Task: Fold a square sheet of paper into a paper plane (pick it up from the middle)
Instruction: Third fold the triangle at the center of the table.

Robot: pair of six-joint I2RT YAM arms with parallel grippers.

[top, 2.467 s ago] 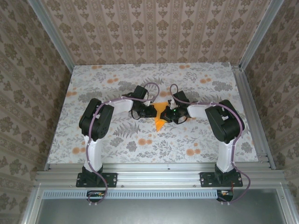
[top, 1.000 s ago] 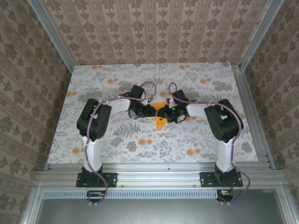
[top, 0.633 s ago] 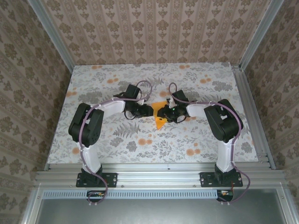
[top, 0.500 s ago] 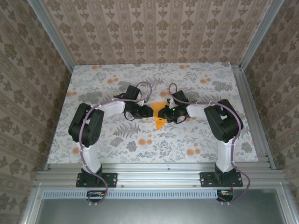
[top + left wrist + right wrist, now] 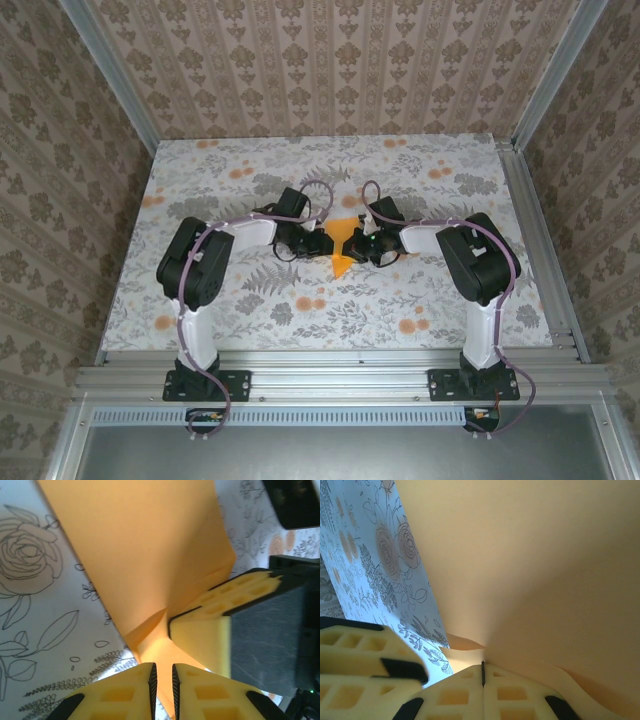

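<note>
A: Pinching the orange paper (image 5: pixel 341 250), a creased wedge at the middle of the table (image 5: pixel 200 300): a fold in progress, I'd judge.
B: Tools?
A: Right tool (image 5: pixel 482 666) clamped on its edge; left tool (image 5: pixel 162 667) nearly together, holding nothing.
B: Next?
A: Matched, gentle moves, or it tears. Grey floral cloth (image 5: pixel 450 300) underneath, patterned wallpaper (image 5: pixel 330 70) all round.
</note>
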